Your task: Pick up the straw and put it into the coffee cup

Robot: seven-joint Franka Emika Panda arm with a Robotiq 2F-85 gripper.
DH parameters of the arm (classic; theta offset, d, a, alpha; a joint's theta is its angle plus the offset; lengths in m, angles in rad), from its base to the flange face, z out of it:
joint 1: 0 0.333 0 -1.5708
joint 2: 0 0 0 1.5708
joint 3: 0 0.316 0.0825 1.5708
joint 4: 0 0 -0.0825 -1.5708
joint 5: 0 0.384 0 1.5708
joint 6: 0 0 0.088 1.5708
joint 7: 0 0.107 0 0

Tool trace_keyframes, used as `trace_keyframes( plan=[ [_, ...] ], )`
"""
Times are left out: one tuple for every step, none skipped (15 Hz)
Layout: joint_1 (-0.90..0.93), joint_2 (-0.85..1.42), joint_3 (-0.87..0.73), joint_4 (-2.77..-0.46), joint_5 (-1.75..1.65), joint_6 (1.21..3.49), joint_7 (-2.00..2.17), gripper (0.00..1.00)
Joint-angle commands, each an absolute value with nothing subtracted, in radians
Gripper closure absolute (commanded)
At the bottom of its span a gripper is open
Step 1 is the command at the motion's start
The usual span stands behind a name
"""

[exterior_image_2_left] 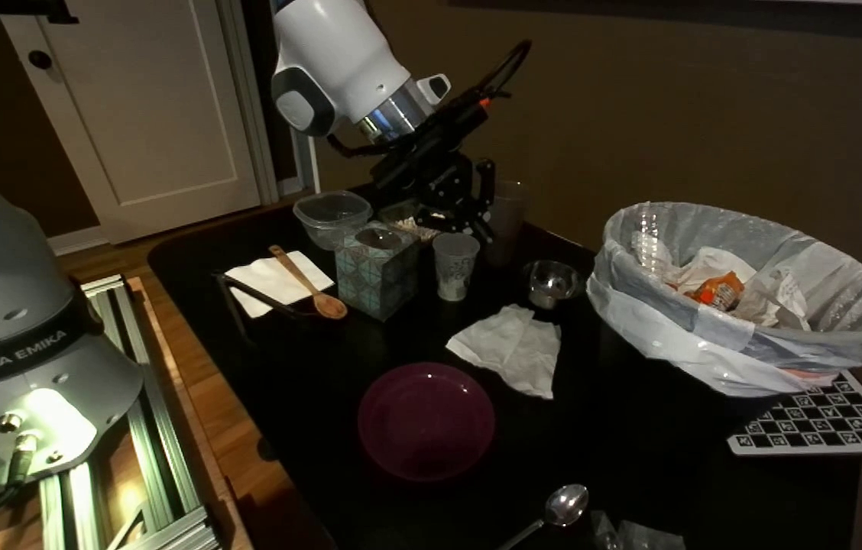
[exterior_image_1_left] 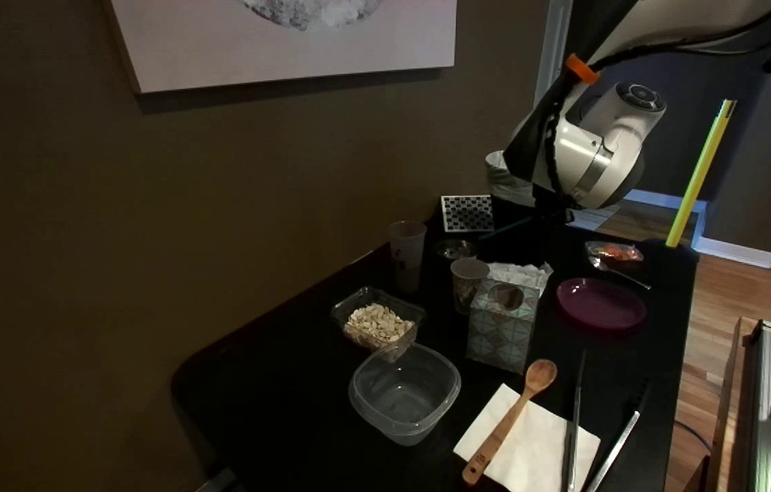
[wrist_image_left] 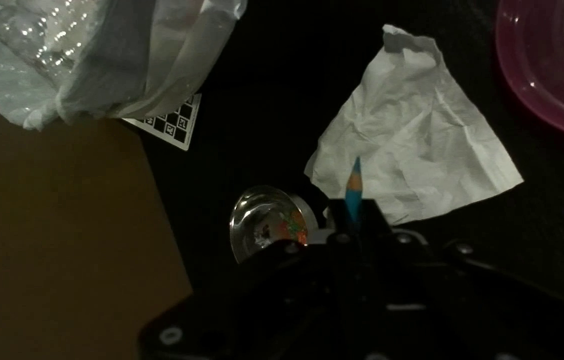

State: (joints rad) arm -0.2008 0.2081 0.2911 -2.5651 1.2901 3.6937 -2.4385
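Along a brown wall (exterior_image_1_left: 153,225) was set the dark surface (exterior_image_1_left: 276,403), with a bag-lined bin (exterior_image_2_left: 675,336) placed near the wall. The black hand (wrist_image_left: 355,212) was held raised above the surface. A patterned tissue box (exterior_image_1_left: 502,331) was placed upon it, as was a tall translucent cup (exterior_image_1_left: 407,256). The shorter coffee cup (exterior_image_2_left: 455,263) was shown upright just beside the box in both exterior views. A slender blue pencil (wrist_image_left: 354,182) was gripped between the closed fingertips of the hand; its sharpened end was seen projecting beyond them, outside the coffee cup.
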Motion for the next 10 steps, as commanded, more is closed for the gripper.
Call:
trace_keyframes(
  plan=[
    [-0.193, 0.218, 0.291, -2.553, 1.308, 3.71, -2.473, 0.98],
    [-0.191, 0.223, 0.292, -2.545, 1.31, 3.713, -2.476, 0.91],
    [-0.191, 0.224, 0.292, -2.545, 1.309, 3.713, -2.472, 0.91],
    [-0.192, 0.224, 0.292, -2.545, 1.309, 3.713, -2.472, 0.91],
    [-0.192, 0.224, 0.292, -2.545, 1.309, 3.713, -2.472, 0.91],
    [-0.192, 0.224, 0.292, -2.545, 1.309, 3.713, -2.472, 0.91],
    [-0.192, 0.224, 0.292, -2.545, 1.309, 3.713, -2.472, 0.98],
    [-0.183, 0.23, 0.294, -2.553, 1.299, 3.73, -2.496, 0.98],
    [-0.168, 0.239, 0.296, -2.563, 1.294, 3.758, -2.538, 0.98],
    [-0.16, 0.24, 0.299, -2.569, 1.295, 3.765, -2.567, 0.98]
  ],
)
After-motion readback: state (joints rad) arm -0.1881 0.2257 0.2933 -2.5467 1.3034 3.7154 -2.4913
